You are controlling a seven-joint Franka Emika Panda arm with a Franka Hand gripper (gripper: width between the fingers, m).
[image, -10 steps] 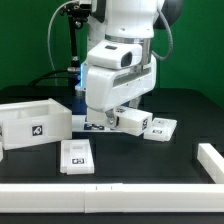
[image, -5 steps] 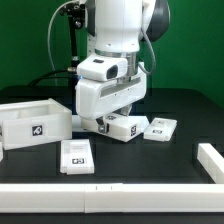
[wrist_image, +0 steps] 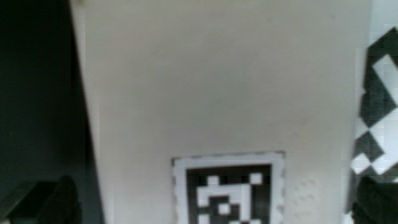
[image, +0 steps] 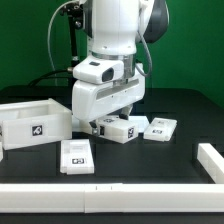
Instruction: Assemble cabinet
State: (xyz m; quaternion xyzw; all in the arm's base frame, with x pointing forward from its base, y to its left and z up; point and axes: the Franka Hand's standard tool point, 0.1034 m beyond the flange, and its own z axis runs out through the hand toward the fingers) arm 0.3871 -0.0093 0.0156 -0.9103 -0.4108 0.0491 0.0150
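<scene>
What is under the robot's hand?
A small white block with a black-and-white tag lies under the gripper. The wrist view shows its white face up close. It is not gripped.

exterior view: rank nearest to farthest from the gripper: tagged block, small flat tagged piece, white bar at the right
1. tagged block: directly below the gripper.
2. small flat tagged piece: beside the block, toward the exterior view's right.
3. white bar: far out at the exterior view's right, near the front edge.
</scene>
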